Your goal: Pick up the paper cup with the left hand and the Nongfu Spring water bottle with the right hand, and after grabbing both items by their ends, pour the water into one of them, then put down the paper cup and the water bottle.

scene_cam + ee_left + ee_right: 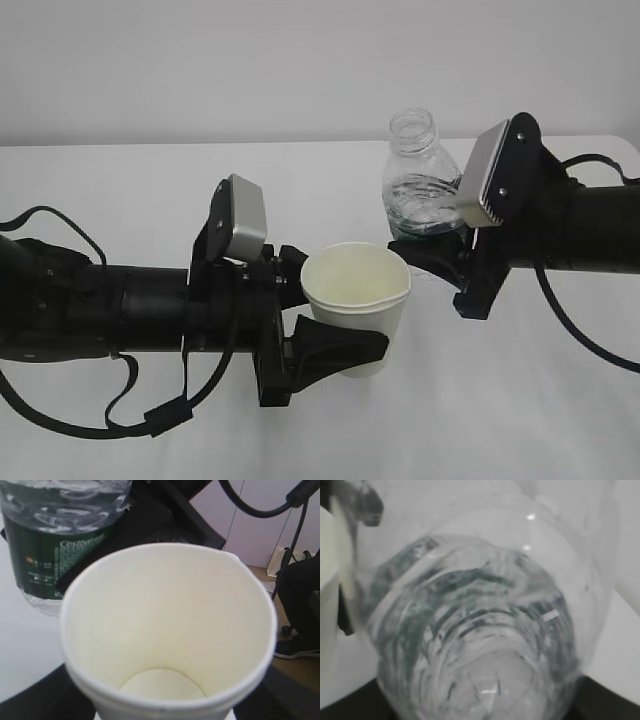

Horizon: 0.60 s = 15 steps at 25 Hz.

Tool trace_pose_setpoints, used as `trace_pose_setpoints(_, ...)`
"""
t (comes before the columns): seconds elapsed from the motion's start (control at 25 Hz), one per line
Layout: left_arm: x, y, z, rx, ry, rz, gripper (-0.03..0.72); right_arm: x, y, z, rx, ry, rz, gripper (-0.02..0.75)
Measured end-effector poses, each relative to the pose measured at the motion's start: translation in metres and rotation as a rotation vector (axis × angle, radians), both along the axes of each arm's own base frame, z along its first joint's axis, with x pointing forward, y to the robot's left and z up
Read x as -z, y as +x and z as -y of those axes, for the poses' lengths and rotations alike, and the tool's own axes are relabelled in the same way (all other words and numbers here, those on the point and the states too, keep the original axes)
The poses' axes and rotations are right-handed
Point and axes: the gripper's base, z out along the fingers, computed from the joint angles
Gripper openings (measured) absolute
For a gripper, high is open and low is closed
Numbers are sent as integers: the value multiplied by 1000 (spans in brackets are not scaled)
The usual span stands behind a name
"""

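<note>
Left hand (335,345) clamps the paper cup (357,300) around its lower half, jaws spread wide to the cup's width, cup upright with mouth open (inside looks dry and empty in the left wrist view). Right hand (440,252) grips the C'estbon water bottle (420,180) low on its body, jaws parted to bottle width, capless neck up. Water (418,198) sits in the bottle. Bottle just behind and beside the cup, both lifted over the middle of the white table (120,190).
</note>
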Motion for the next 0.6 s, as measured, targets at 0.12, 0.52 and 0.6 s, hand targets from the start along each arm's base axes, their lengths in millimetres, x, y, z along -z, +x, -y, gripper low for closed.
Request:
trace_pose_setpoints(0.12,-1,0,0,4,-10,1,523,0,0,0,-15,-21,25,421)
trace_pose_setpoints(0.52,0,-4,1,44,-4,10,522,0,0,0,-61,-96,110,421)
trace_pose_setpoints(0.6,-1,-4,1,47,-7,11,522,0,0,0,-73,-113,130,421)
